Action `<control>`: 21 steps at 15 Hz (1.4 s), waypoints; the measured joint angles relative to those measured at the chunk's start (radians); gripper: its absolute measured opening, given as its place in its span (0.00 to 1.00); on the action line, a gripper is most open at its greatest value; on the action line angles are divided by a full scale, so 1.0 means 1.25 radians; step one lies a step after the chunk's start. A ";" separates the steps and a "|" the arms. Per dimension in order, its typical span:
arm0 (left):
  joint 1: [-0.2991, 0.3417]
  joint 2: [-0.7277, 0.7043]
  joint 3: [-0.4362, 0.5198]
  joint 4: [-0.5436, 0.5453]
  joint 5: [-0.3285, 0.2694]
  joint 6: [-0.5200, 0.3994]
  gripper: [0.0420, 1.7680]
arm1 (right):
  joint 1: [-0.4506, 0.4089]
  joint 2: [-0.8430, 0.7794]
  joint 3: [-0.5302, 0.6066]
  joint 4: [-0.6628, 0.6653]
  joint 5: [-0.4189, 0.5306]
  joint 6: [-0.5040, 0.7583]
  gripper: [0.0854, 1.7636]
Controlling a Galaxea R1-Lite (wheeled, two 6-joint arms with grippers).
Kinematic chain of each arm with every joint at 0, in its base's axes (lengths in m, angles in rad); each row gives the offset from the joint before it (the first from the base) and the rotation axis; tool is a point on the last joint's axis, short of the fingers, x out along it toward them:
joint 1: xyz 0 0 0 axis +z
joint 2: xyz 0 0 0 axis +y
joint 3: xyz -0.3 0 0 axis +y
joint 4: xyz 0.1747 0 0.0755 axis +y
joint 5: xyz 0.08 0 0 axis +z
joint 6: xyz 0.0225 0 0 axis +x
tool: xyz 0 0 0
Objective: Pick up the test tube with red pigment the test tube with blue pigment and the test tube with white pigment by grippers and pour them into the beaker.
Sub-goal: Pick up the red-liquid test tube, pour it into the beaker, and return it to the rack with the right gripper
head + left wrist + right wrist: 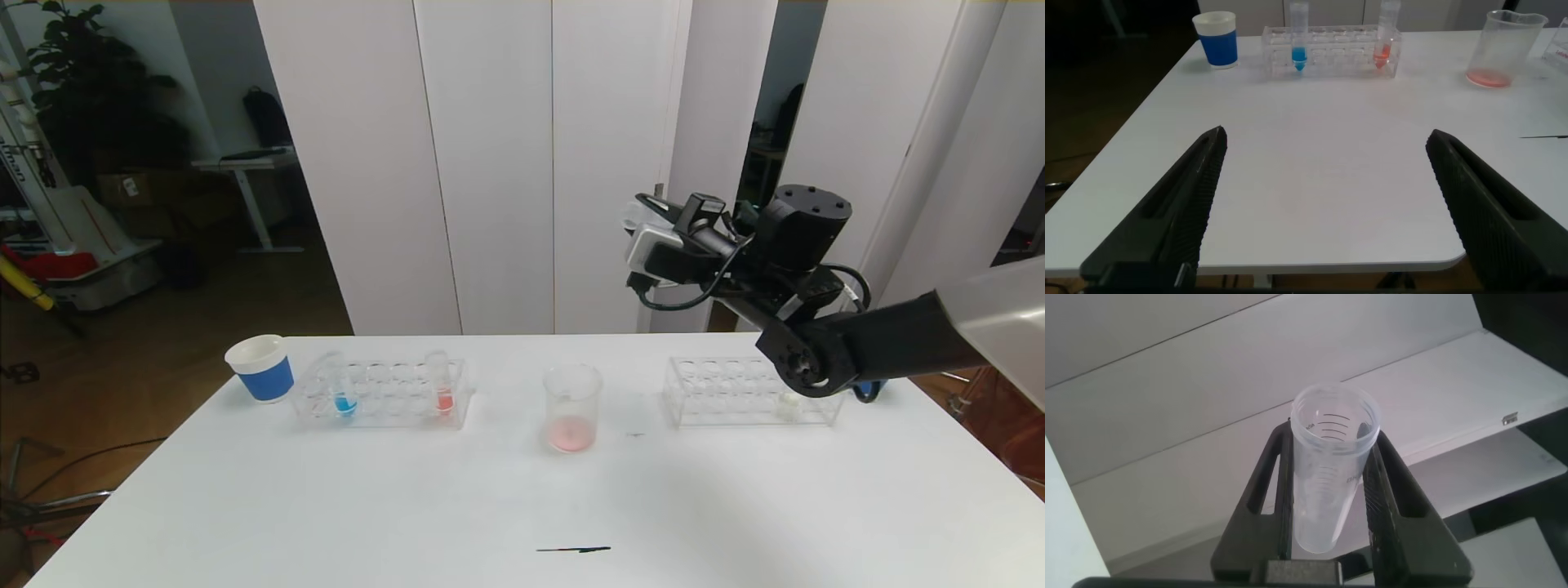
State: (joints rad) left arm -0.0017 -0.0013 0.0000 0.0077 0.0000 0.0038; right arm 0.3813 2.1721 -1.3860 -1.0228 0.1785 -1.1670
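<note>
The beaker [571,407] [1503,49] stands mid-table with a thin pink-red layer at its bottom. The test tube with blue pigment [344,400] [1298,55] and the test tube with red pigment [443,398] [1382,55] stand upright in the left rack. The test tube with white pigment [789,406] sits in the right rack, partly behind my right arm. My right gripper [641,214] [1331,437] is raised high above the table, right of the beaker, shut on a clear, empty-looking test tube [1327,474]. My left gripper [1327,139] hangs open near the table's front edge, holding nothing.
A white cup with a blue band [261,369] [1217,37] stands left of the left rack [380,412]. The right rack [718,392] holds mostly empty wells. A thin dark mark [573,550] lies near the front of the white table [326,506].
</note>
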 joint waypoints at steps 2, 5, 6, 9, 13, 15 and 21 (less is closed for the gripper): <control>0.000 0.000 0.000 0.000 0.000 0.000 0.99 | 0.008 -0.037 0.036 -0.003 -0.091 0.145 0.30; 0.000 0.000 0.000 0.000 0.000 0.000 0.99 | 0.013 -0.074 0.046 0.007 -0.232 0.361 0.30; 0.000 0.000 0.000 0.000 0.000 0.000 0.99 | 0.012 -0.082 0.048 0.013 -0.257 0.428 0.30; 0.000 0.000 0.000 0.000 0.000 0.000 0.99 | 0.006 -0.104 0.068 0.051 -0.329 0.622 0.30; 0.000 0.000 0.000 0.000 0.000 0.000 0.99 | -0.009 -0.139 0.121 0.162 -0.398 0.830 0.30; 0.000 0.000 0.000 0.000 0.000 0.000 0.99 | -0.021 -0.154 0.146 0.167 -0.404 0.851 0.30; 0.000 0.000 0.000 0.000 0.000 0.000 0.99 | -0.096 -0.204 0.181 0.161 -0.422 0.851 0.30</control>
State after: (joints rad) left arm -0.0017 -0.0013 0.0000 0.0077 0.0000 0.0038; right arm 0.2611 1.9166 -1.1594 -0.8221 -0.3496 -0.1034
